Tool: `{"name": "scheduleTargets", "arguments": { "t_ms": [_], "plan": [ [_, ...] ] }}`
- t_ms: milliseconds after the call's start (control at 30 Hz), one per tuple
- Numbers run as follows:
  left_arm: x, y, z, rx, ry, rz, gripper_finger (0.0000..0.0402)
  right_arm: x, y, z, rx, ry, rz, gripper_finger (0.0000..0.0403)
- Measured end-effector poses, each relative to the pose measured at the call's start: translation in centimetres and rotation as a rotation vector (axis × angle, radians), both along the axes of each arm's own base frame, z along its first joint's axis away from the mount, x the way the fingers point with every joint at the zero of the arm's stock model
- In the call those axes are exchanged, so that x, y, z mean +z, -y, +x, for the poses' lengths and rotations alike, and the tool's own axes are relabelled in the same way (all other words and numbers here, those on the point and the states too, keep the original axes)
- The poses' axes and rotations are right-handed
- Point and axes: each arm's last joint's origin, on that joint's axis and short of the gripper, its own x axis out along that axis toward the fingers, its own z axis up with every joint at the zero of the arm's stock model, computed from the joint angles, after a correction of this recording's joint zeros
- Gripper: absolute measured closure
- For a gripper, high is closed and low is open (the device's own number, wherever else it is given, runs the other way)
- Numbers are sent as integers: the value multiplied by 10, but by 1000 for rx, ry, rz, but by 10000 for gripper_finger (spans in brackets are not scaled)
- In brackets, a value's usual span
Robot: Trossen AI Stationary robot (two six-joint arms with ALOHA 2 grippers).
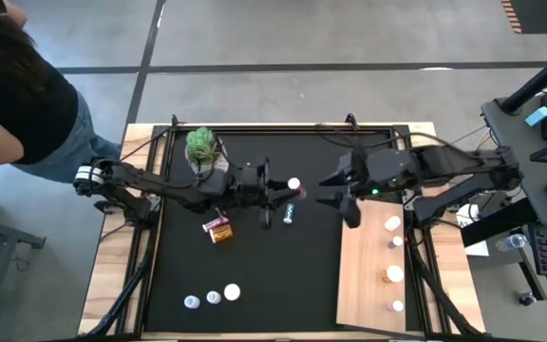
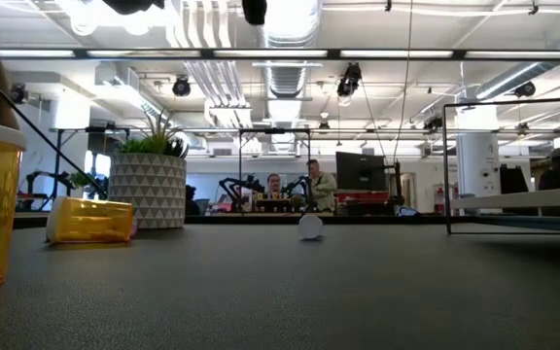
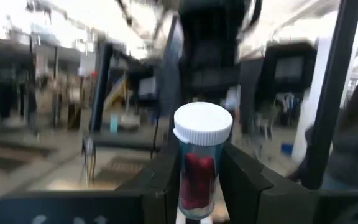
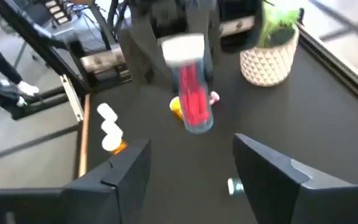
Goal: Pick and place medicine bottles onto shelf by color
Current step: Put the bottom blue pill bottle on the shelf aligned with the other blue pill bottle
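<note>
My left gripper (image 1: 275,189), over the middle of the black mat, is shut on a clear medicine bottle (image 3: 197,171) with red pills and a white cap (image 1: 293,183). Just right of it, my right gripper (image 4: 194,180) stands open and faces the bottle (image 4: 194,99) with nothing between its fingers. On the pale wooden shelf (image 1: 359,285) at the right, several small bottles (image 1: 394,274) stand in a row. A teal-banded bottle (image 1: 289,214) lies on the mat below the grippers. My left gripper pinches the bottle's clear body (image 3: 188,186) between its two fingers (image 3: 160,180), below the cap. The fingers come nearly level from the table's left. The bottle stands upright, cap on top, lifted clear of the mat.
A potted green plant (image 1: 201,147) stands at the mat's far left. An amber bottle (image 1: 219,230) lies on its side near it. Three white-capped bottles (image 1: 212,297) stand by the near edge. A person (image 1: 12,95) stands beyond the far left corner.
</note>
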Motion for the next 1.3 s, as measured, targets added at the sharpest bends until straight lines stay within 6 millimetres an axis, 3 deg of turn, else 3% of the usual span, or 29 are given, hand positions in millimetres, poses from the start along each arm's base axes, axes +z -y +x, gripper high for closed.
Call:
{"name": "scheduleTargets", "arguments": {
  "t_ms": [100,233,433,767,1300],
  "plan": [
    [-14,0,3,-18,-143,-59,327,10,1,-8,-49,-28,75,172],
    [-35,1,4,-58,-356,-140,327,4,1,-6,-85,-81,119,170],
    [-48,7,3,-129,-476,-174,327,-17,-3,18,-124,-178,143,167],
    [-53,14,2,-219,-540,-167,326,-51,-18,67,16,-303,214,154],
    [-50,24,1,-313,-514,-131,326,-77,-24,100,78,-370,134,161]
  ]
}}
